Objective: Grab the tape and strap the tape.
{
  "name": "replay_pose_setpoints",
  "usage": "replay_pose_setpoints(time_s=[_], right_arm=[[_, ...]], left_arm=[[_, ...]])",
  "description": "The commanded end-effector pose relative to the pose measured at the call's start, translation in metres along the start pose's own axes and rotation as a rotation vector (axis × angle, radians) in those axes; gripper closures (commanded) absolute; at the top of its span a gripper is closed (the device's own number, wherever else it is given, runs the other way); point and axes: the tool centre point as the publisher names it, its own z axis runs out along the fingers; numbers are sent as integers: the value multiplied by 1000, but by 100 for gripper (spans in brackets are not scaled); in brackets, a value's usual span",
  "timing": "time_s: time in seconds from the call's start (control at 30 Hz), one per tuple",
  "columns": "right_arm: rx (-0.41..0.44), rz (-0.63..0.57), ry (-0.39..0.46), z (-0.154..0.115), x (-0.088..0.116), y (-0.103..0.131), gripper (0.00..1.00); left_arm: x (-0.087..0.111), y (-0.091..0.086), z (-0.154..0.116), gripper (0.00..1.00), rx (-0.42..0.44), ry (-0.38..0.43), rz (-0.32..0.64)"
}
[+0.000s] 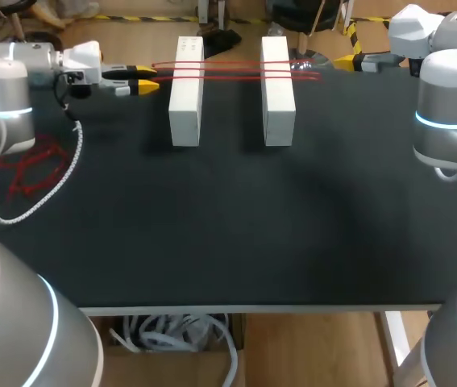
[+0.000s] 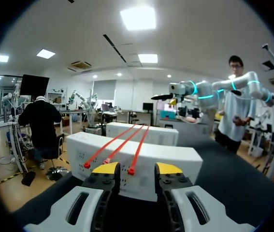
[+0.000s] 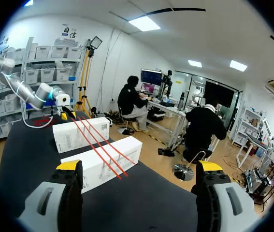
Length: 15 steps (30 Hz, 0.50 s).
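- Head view: three red tapes [image 1: 236, 71] lie across two white boxes [image 1: 186, 90] at the counter's [image 1: 228, 234] far side. The left gripper [image 1: 141, 77] is just beside their ends, nothing grabbed yet.
- Left wrist view: left gripper [image 2: 136, 169] is open and empty, with the red tapes [image 2: 122, 144] just ahead.
- Right wrist view: right gripper [image 3: 139, 166] is wide open and empty, the red tapes [image 3: 98, 145] well ahead. Grabbing and strapping both remain.

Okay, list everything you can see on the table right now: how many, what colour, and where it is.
Table: one, black, under everything.
Boxes: two, white, far middle of the table, left box and right box.
Straps: three, red, laid across both box tops.
Heap of spare straps: count unclear, red, near the table's left edge.
Cable: one, white, coiled, curving around that heap.
Left gripper: yellow tips, open, at the strap ends by the left box.
Right gripper: yellow tips, open, off to the right of the right box.
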Motion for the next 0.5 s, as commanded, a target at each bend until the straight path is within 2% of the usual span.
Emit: replay_pose_setpoints(time_s=[0.03, 0.3, 0.5], right_arm=[[2, 0, 1, 0, 0, 0, 0], [2, 0, 1, 0, 0, 0, 0], [2, 0, 1, 0, 0, 0, 0]], left_arm=[[-4, 5, 0, 71, 8, 9, -2], [-5, 5, -1, 76, 15, 0, -2], [-4, 6, -1, 76, 15, -3, -6]])
